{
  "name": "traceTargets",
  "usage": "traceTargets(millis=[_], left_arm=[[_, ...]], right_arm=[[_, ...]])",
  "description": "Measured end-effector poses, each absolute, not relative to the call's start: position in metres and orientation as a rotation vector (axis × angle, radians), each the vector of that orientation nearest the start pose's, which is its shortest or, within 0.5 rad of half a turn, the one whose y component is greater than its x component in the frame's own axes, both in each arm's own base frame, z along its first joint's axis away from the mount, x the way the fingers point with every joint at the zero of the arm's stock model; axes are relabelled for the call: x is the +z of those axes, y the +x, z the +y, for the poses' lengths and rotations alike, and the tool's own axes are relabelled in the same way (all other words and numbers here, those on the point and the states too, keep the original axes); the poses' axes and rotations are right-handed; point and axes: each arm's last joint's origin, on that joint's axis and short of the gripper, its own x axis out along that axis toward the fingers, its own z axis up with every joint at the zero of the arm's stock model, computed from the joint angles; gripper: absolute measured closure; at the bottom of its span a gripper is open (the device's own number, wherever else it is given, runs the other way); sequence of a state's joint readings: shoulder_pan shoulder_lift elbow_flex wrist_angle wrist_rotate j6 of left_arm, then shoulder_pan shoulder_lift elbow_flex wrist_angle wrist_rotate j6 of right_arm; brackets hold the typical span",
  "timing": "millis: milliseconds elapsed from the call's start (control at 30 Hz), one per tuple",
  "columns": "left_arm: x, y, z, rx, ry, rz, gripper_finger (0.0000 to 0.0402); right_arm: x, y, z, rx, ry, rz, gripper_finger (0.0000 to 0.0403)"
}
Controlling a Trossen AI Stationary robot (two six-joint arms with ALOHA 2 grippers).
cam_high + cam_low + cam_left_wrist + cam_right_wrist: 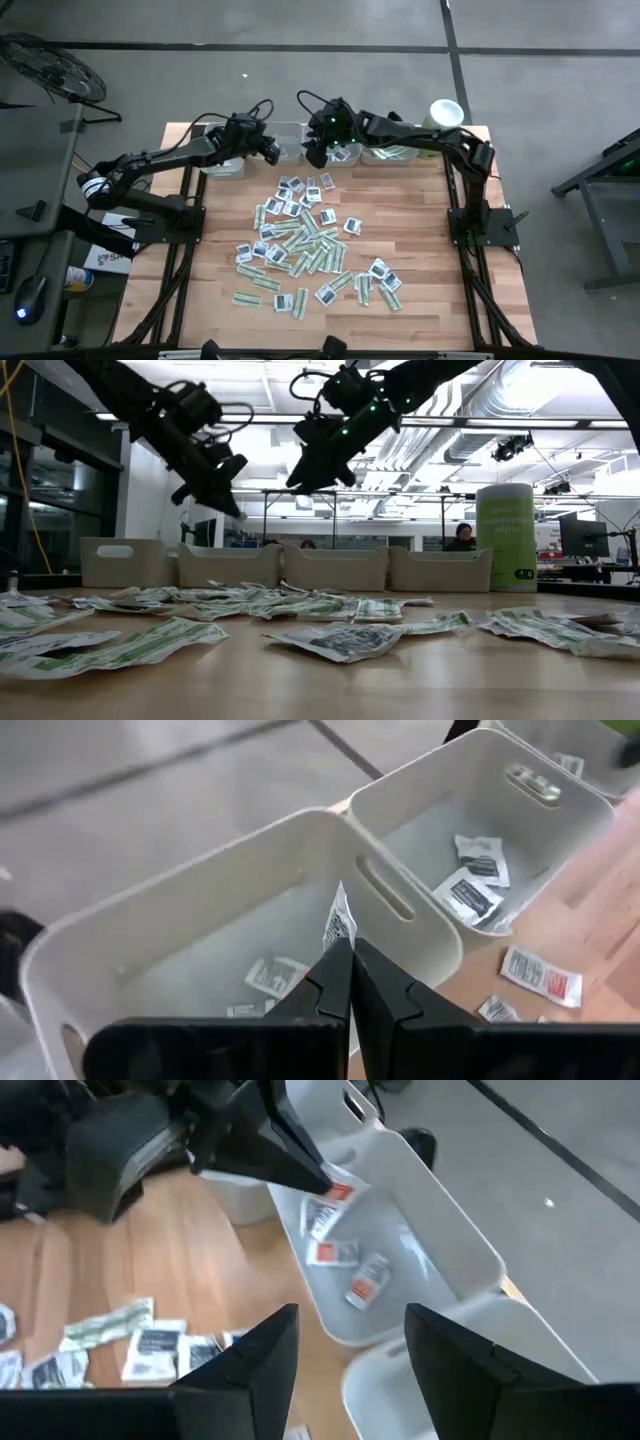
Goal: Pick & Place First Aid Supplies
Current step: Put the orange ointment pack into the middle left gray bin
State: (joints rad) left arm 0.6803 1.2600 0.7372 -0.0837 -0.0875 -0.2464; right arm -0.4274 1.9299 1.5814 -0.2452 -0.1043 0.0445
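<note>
overhead, table-level, two wrist views, trays (pixel 300 150) shared

Sachet (pixel 339 923) print too blurred

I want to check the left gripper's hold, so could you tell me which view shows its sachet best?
The left wrist view: the sachet sticks up from the shut left gripper above a grey tray. The right wrist view shows it from farther off; the high and low views don't resolve it.
</note>
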Motion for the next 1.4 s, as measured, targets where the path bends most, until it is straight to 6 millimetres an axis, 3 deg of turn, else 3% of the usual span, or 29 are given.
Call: traceTargets(millis=[200, 600, 800, 1167, 1400], left_arm=[[0.213, 0.195, 0.182, 0.81, -0.561, 0.534, 0.0401], [0.19, 0.201, 0.188, 0.796, -0.712, 0.589, 0.0401], [0.188, 0.202, 0.189, 0.813, -0.71, 0.593, 0.0394], [0.188, 0.2, 0.191, 0.872, -0.621, 0.61, 0.032], [0.197, 0.201, 0.19, 0.787, -0.55, 0.587, 0.0314]], right_arm=[[0.276, 0.393, -0.18, -0.382, 0.196, 0.638, 0.0224], [0.268, 0.383, -0.175, -0.391, 0.229, 0.78, 0.0224], [0.267, 0.382, -0.173, -0.383, 0.24, 0.797, 0.0224], [0.265, 0.388, -0.154, -0.339, 0.232, 0.829, 0.0228], [0.259, 0.386, -0.137, -0.278, 0.167, 0.946, 0.023]])
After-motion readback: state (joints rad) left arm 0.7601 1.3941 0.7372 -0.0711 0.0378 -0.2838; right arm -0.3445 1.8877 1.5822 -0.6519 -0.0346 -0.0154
